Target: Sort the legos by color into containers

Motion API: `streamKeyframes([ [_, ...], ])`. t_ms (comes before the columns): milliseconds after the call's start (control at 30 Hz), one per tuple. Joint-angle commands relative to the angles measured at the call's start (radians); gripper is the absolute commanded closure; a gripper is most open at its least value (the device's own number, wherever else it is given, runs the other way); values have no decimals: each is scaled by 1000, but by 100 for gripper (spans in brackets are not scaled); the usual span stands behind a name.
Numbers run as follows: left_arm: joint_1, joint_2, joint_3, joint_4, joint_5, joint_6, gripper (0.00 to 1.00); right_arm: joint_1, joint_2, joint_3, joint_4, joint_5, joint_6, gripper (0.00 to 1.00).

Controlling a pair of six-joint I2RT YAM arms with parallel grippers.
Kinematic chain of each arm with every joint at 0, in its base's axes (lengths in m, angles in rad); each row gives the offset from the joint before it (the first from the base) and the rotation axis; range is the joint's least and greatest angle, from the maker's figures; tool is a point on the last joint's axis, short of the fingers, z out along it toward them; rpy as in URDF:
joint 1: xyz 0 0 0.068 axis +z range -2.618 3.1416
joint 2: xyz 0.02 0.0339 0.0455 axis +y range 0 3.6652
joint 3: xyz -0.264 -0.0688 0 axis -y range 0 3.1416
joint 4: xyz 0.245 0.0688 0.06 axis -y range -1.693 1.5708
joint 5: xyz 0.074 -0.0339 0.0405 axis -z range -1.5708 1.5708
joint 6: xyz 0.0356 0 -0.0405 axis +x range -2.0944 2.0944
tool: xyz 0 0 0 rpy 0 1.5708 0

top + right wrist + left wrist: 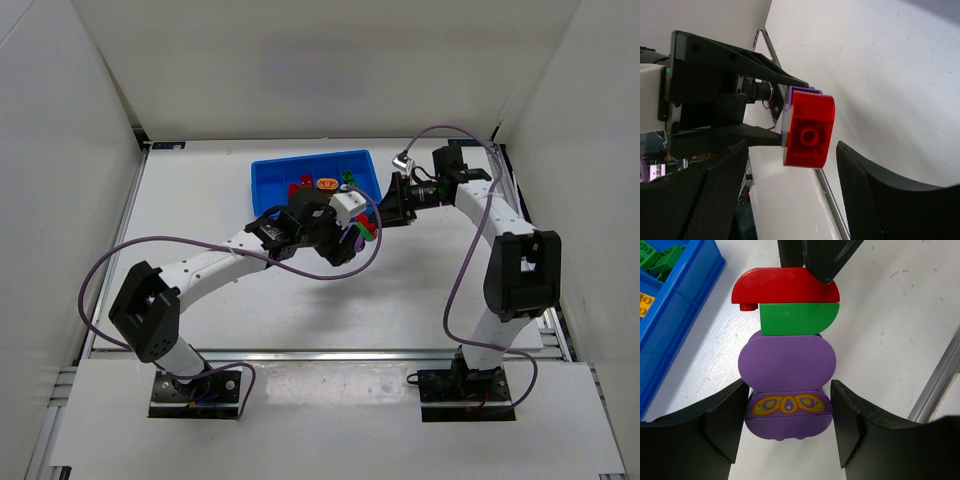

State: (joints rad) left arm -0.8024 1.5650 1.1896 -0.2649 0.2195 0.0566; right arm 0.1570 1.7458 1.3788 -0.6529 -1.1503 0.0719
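The joined legos (787, 360) form one column, its long axis pointing straight out from the left end effector (788, 385), which is clamped on the purple base brick (788, 412). The red brick (810, 131) at the far tip sits between the right end effector's (791, 147) parted fingers.

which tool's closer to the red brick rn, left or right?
Right. The right tool straddles the red brick, jaws open. The left tool grips the purple printed brick at the stack's opposite end.
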Motion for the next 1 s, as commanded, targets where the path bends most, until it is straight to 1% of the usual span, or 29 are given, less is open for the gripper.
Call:
streamKeyframes([
  [0,-8,-48,31,33,-17,11,80,1,18,9,-11,1,-17,26],
  [167,-8,-54,28,33,-25,9,80,1,30,12,-11,8,-20,27],
  [300,-9,-54,28,36,-28,6,80,7,38,19,-5,-3,-18,35],
  [333,-8,-53,28,36,-28,5,80,12,40,19,-5,-8,-17,40],
  [400,-8,-49,33,36,-29,5,80,16,44,23,-7,-14,-18,42],
  [500,-9,-42,42,41,-34,5,80,29,49,20,-10,-34,-17,49],
  [533,-9,-37,42,42,-37,3,80,32,50,19,-5,-37,-15,54],
  [600,-9,-34,48,41,-40,5,80,38,50,14,-2,-46,-12,60],
  [633,-9,-34,48,42,-43,3,80,38,52,12,-1,-48,-6,67],
  [700,-11,-33,48,44,-49,6,80,38,52,9,-1,-68,-3,75],
  [733,-11,-33,47,44,-49,3,80,38,54,8,1,-74,-3,81],
  [767,-12,-33,41,44,-52,6,80,36,52,8,4,-78,-3,85],
  [833,-12,-37,33,43,-58,2,80,38,44,9,21,-84,2,91],
  [867,-14,-39,21,43,-63,2,80,38,41,11,25,-88,9,95],
  [967,-12,-54,-14,41,-74,-18,80,35,32,32,35,-86,12,100],
])
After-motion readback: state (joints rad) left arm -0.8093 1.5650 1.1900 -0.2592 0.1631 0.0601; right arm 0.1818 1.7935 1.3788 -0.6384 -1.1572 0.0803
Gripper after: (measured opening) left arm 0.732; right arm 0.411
